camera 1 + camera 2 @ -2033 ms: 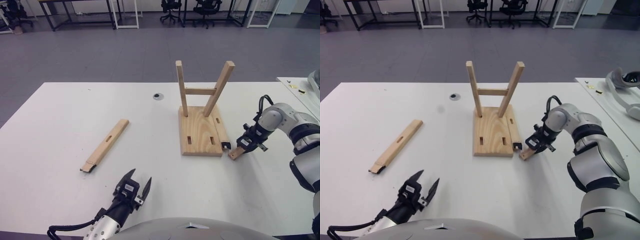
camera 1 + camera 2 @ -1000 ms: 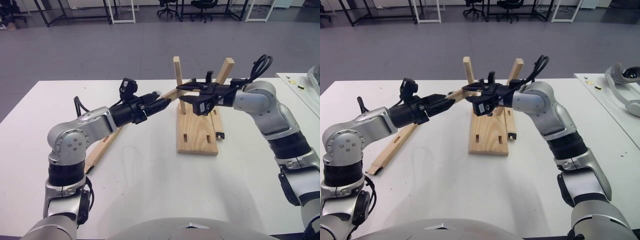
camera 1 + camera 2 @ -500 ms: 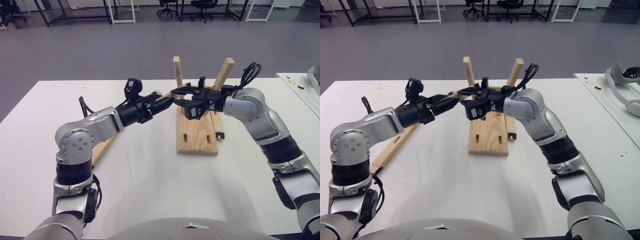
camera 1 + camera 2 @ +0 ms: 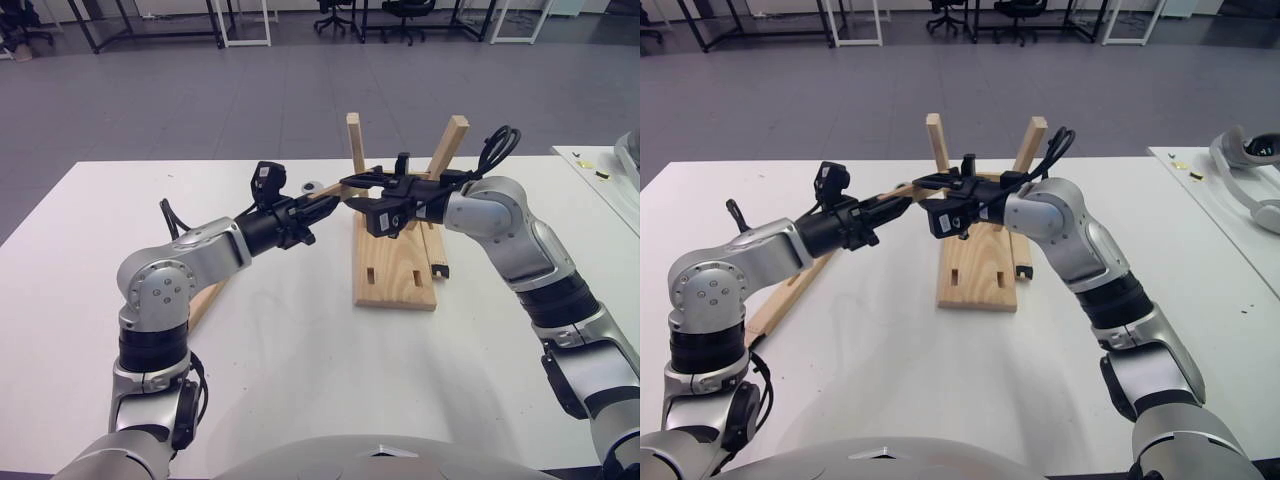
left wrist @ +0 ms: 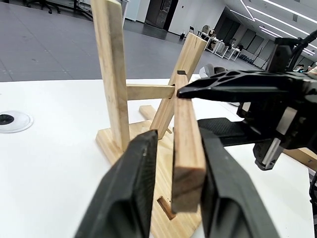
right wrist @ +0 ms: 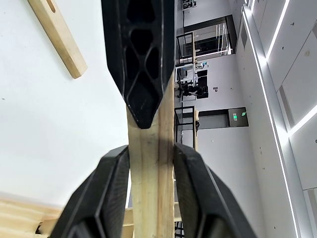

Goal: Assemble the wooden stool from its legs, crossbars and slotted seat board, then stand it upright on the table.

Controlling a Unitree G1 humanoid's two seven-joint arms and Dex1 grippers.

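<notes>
A short wooden bar [image 4: 327, 193] hangs in the air in front of the stool frame, held at one end. My left gripper [image 4: 312, 207] is closing on its near end, with a finger on each side of the bar [image 5: 187, 148]. My right gripper [image 4: 350, 186] is shut on its far end. The slotted seat board [image 4: 395, 272] lies flat on the table with two legs [image 4: 355, 150] standing in it, joined by a crossbar [image 4: 400, 180]. Another leg [image 4: 437, 250] lies along the board's right edge. A slotted leg [image 4: 790, 290] lies on the left, partly hidden under my left arm.
A round grommet [image 4: 314, 186] sits in the white table [image 4: 300, 380] just behind the held bar. A second table at the right carries a white headset [image 4: 1252, 155]. Open tabletop stretches in front of the board and to its right.
The right gripper took the short bar from beside the board and lifted it to the middle. My left arm rose from the table's front edge and is closing on the bar's other end.
</notes>
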